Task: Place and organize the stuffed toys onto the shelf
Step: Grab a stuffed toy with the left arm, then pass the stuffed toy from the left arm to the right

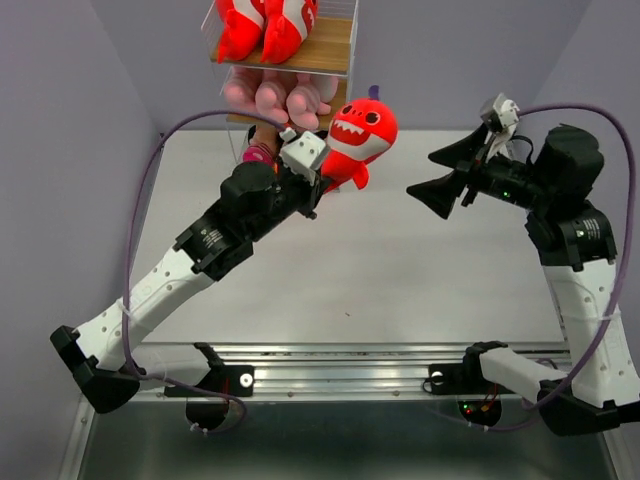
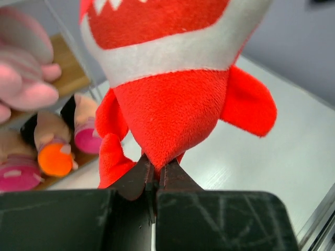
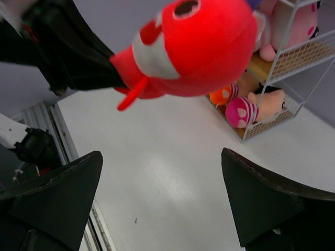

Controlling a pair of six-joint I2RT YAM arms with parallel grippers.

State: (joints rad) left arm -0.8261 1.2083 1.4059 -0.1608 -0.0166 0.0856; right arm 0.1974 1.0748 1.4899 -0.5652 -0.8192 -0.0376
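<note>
My left gripper is shut on the tail of a red white-bellied shark and holds it in the air just right of the shelf. In the left wrist view the jaws pinch the shark's tail tip. Two red sharks lie on the top board. Pink animals sit on the middle board. Dolls lie on the bottom board. My right gripper is open and empty, in the air right of the held shark, above the table.
The shelf's white wire frame stands at the table's far edge against the back wall. Side walls close in the white table. A metal rail runs along the near edge. My left arm crosses the right wrist view.
</note>
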